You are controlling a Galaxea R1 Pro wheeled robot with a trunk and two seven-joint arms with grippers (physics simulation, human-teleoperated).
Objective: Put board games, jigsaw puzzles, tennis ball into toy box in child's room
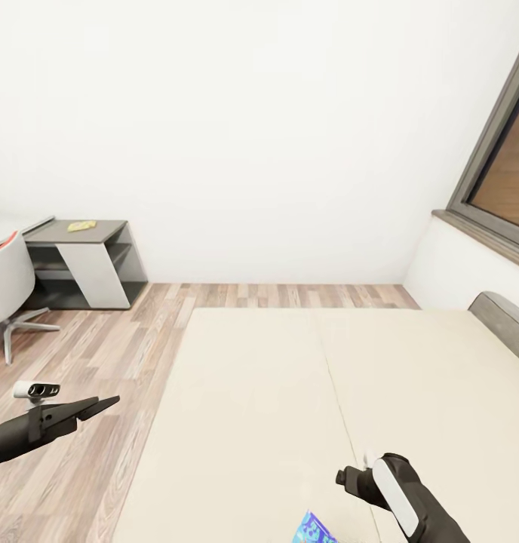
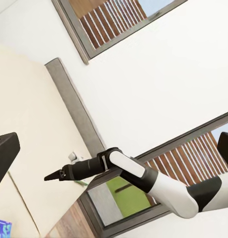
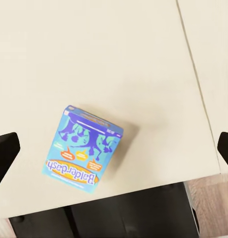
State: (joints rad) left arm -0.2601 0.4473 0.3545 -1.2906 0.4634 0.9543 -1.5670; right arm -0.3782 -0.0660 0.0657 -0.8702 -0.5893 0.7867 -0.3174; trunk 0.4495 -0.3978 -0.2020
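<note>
1. Nearest, the right gripper (image 1: 348,478) hangs over the near part of the bed (image 1: 274,392). Its wrist view looks straight down between two dark finger tips (image 3: 5,153) set wide apart with nothing between them, so the jaws are released.
2. Below it, a blue board game (image 3: 84,146) printed "Balderdash" lies flat on the cream mattress, close to the near edge; its corner (image 1: 314,529) peeks in at the bottom of the head view, just beside the right wrist.
3. To the side, the left gripper (image 1: 93,408) hovers over the wood-plank floor (image 1: 101,339), well apart from the bed. Its jaws look released too, holding nothing.
4. Farther off, a low grey shelf unit (image 1: 86,260) stands against the white wall, with a red-and-white chair (image 1: 7,279) beside it.
5. Judging by this, the step in hand is fetching a game off the bed. The next move calls for lowering the right gripper and closing across the box's narrower width, then carrying it to the toy box.
</note>
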